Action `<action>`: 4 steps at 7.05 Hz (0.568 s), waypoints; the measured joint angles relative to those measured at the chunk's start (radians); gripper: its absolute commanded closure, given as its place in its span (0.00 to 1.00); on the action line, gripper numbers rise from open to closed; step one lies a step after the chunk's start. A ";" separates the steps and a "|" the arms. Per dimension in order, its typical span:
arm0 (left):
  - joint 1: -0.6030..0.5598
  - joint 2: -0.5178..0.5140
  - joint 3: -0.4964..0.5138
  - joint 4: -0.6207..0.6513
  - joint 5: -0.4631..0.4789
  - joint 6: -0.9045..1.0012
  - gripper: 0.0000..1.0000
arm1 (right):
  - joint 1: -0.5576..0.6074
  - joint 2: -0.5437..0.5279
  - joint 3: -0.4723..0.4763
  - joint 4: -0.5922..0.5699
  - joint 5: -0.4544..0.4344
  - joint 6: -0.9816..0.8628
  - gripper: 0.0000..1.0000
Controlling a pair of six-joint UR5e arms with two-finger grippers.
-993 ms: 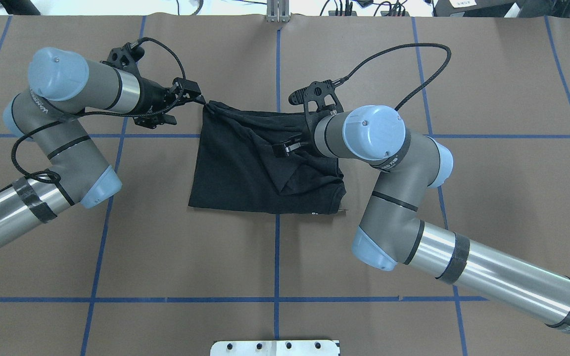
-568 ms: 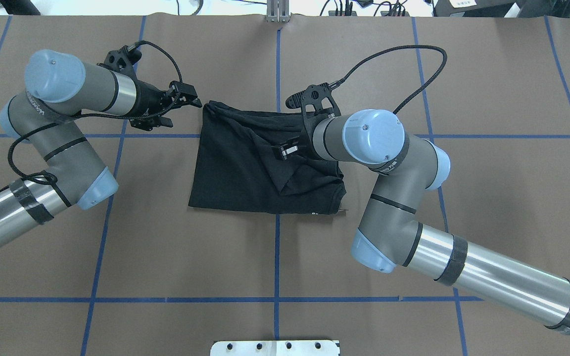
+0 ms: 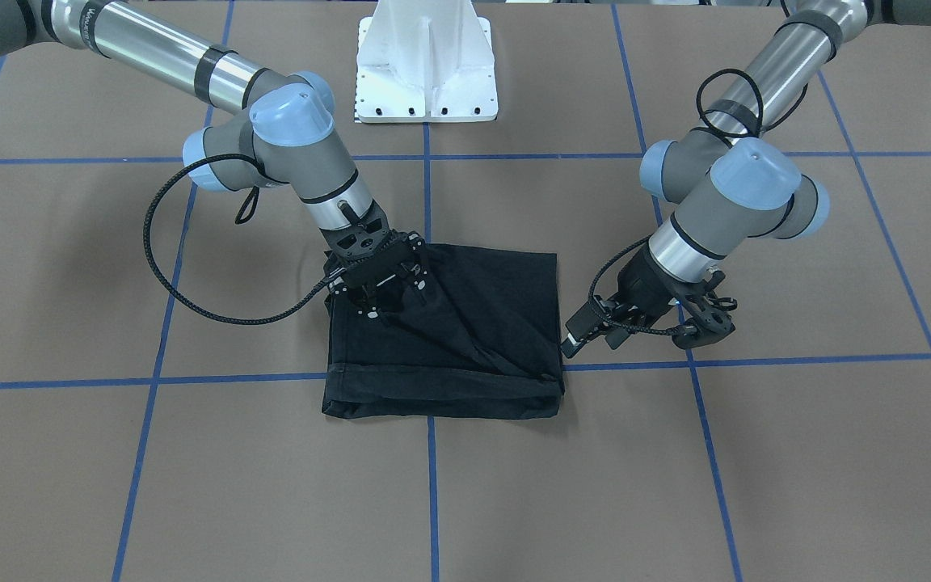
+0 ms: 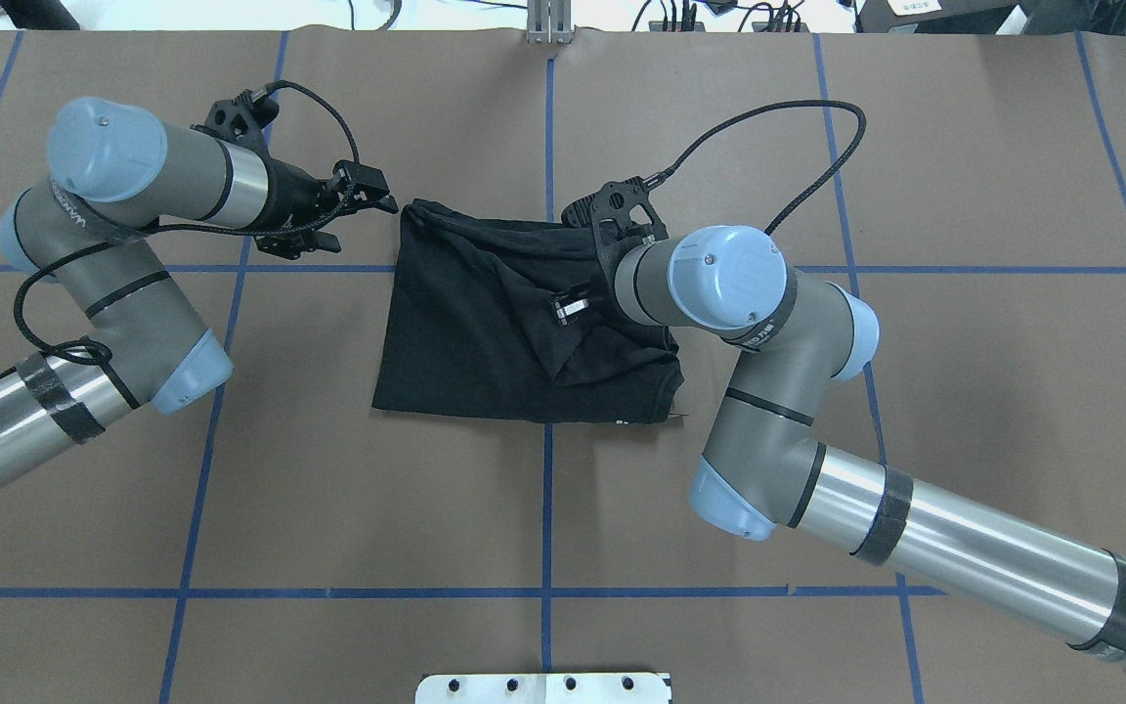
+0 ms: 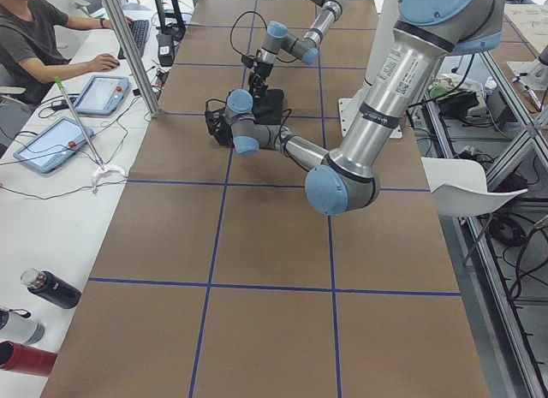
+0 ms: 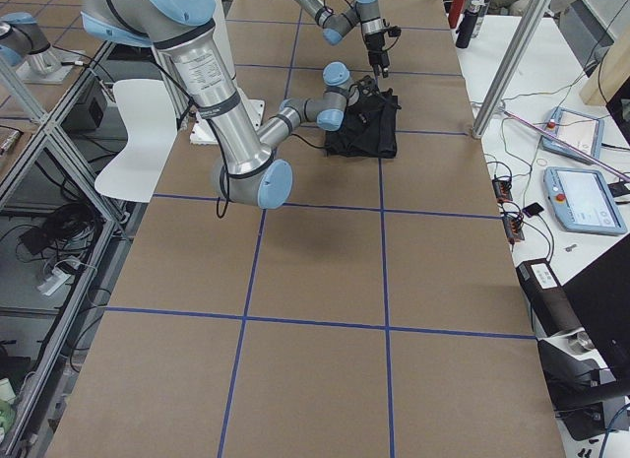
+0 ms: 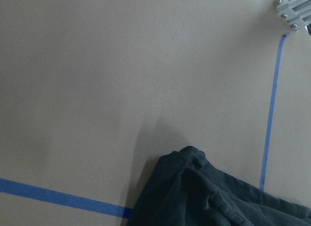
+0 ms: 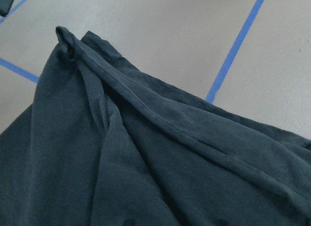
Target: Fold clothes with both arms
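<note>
Right under the right arm's black two-finger gripper sits the black soft-fabric short-sleeved T-shirt, folded on the brown blue-taped table; it's pressed down into the cloth, can't tell if it's pinching; left black gripper hangs just beside the shirt's corner, fully open, holding nothing.

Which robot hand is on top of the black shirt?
The right gripper: it is over the black T-shirt, above its rumpled folds. The left gripper is off the fabric, over bare table beside the shirt's far corner.
</note>
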 measured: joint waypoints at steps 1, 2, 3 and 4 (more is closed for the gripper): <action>-0.002 0.000 0.000 0.001 0.000 0.000 0.00 | -0.004 -0.003 -0.003 -0.001 0.000 -0.002 0.42; -0.003 0.000 0.000 0.001 0.000 0.000 0.00 | -0.008 -0.006 -0.007 -0.001 0.000 -0.003 0.44; -0.003 0.000 0.000 0.001 0.000 0.000 0.00 | -0.012 -0.007 -0.013 -0.001 -0.001 -0.002 0.46; -0.003 0.000 0.001 0.002 0.001 0.000 0.00 | -0.015 -0.007 -0.015 -0.001 -0.001 -0.001 0.49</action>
